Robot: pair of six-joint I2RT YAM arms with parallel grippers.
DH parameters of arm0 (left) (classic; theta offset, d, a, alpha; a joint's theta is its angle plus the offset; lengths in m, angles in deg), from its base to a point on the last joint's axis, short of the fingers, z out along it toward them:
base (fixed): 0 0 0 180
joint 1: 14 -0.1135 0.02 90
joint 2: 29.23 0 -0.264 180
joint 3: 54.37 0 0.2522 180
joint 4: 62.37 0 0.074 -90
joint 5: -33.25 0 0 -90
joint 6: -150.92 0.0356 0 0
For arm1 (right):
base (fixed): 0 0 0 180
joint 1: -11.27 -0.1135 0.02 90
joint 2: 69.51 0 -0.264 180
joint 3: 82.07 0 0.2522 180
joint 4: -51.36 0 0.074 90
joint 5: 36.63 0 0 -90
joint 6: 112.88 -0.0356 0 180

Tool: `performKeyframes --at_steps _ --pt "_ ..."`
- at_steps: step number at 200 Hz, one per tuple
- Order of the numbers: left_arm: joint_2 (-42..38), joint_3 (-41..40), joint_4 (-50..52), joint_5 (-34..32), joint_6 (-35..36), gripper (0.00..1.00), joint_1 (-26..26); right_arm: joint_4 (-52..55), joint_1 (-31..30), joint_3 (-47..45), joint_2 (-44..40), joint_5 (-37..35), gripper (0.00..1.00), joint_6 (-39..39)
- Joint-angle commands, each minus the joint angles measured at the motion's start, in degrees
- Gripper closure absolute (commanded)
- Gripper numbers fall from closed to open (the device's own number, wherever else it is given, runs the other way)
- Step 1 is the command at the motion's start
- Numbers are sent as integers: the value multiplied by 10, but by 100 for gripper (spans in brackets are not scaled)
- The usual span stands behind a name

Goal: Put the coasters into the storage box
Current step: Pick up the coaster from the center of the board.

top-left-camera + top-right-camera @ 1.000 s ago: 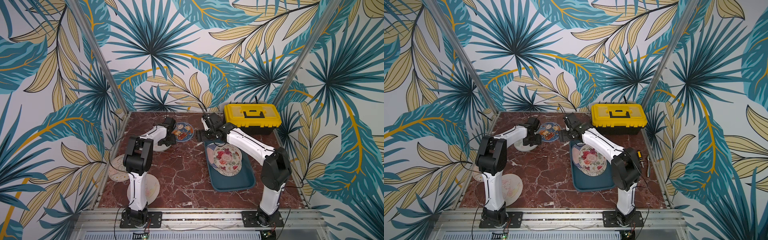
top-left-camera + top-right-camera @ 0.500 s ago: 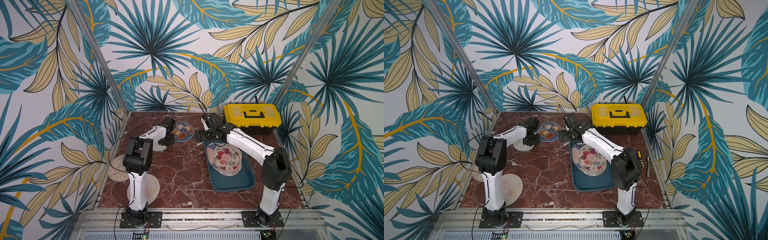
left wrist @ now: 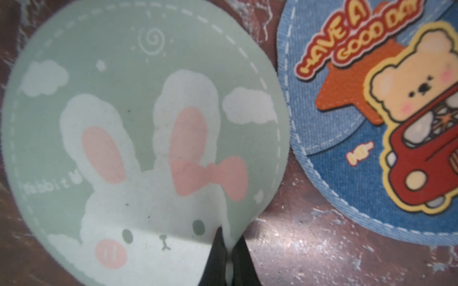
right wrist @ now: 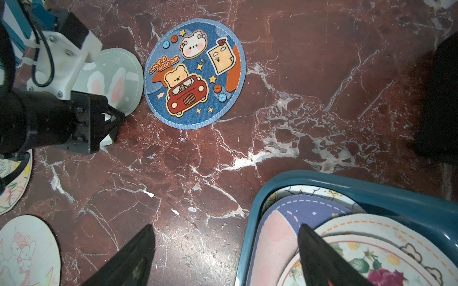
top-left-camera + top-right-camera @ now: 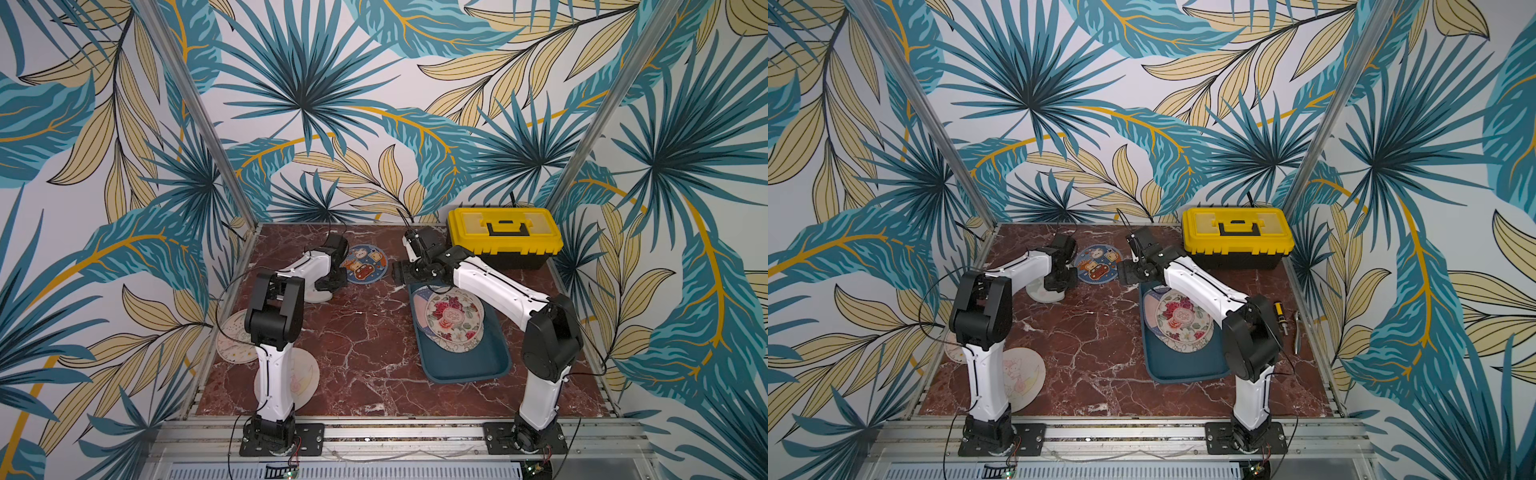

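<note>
My left gripper (image 3: pixel 228 260) is shut on the rim of a pale green rabbit coaster (image 3: pixel 138 123), and the pinched edge is curled up between the jaws. A blue bear-and-car coaster (image 3: pixel 371 123) lies flat right beside it. In a top view the left gripper (image 5: pixel 330 282) sits at the back of the table over the green coaster (image 5: pixel 318 294). The teal storage box (image 5: pixel 465 370) holds several overlapping coasters (image 5: pixel 453 320), a floral one on top. My right gripper (image 4: pixel 225 227) hangs open over the box's far rim (image 4: pixel 347 188), holding nothing.
Two more coasters lie by the left arm's base, a cream one (image 5: pixel 305 374) and one at the table's left edge (image 5: pixel 235 336). A yellow-lidded toolbox (image 5: pixel 505 237) stands at the back right. A screwdriver (image 5: pixel 1280 318) and a metal tool (image 5: pixel 1296 332) lie along the right edge.
The left gripper has closed on the edge of the green rabbit coaster. The right arm has not moved.
</note>
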Motion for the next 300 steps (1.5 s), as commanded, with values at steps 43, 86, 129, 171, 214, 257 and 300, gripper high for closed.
performKeyframes --at_steps 43,86,129,171,214,257,300 --pt "-116 -82 -42 8 28 100 6 4 1 8 20 8 11 -2" --pt "-193 -121 -54 -1 56 100 30 -7 2 20 21 26 11 -12" --pt "-249 -154 -60 11 80 100 71 -19 3 24 10 35 10 -16" --pt "-305 -193 -93 63 88 100 103 -29 7 37 9 57 10 -27" --pt "-341 -219 -117 110 93 100 138 -47 8 40 6 86 12 -37" --pt "-339 -228 -139 129 95 100 168 -59 8 43 7 102 18 -51" --pt "-330 -225 -160 141 86 100 186 -52 7 50 20 108 22 -62"
